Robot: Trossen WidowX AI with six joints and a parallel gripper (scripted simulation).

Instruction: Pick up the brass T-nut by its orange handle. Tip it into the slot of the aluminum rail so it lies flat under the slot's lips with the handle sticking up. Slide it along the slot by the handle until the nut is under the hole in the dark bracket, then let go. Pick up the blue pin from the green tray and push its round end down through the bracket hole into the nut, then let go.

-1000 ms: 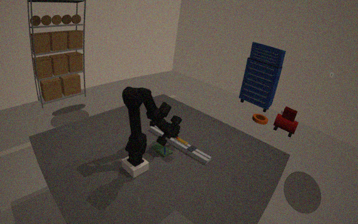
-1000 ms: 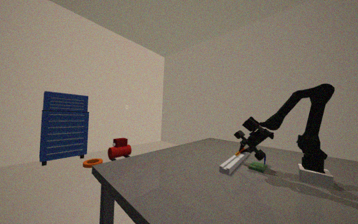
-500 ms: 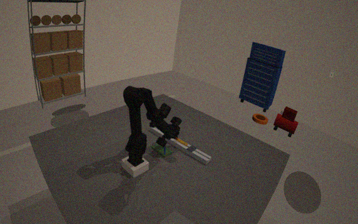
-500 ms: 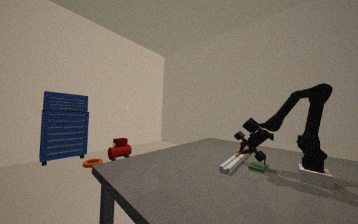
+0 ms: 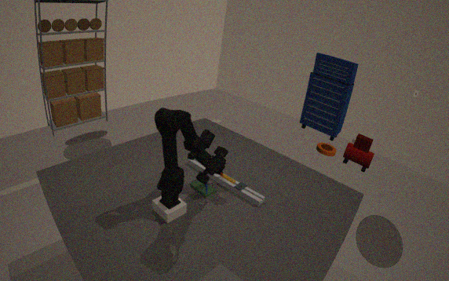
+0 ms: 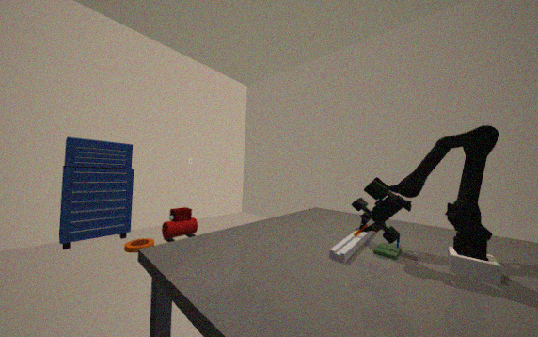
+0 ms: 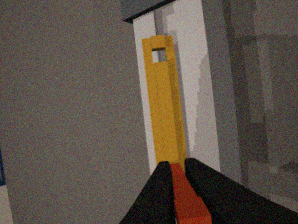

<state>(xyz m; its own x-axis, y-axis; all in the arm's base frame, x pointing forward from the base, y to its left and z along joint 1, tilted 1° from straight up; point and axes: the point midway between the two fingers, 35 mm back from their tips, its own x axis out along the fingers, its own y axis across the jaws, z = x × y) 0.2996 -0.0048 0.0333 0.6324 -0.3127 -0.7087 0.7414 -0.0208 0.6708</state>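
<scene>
One T-nut [image 7: 165,105] — one orange handle [image 7: 186,192] between two fingers — apparently over one rail [image 7: 207,115].

The robot's arm [image 5: 169,153] [image 6: 471,174] is black all over, with smooth rounded links and a bulkier, blocky lower joint. It rises from a white, box-shaped base [image 5: 169,216] [image 6: 475,272]. Its gripper [image 5: 202,178] [image 7: 176,168] is black too, with tapering fingers and dark square-cornered blocks around the wrist
</scene>
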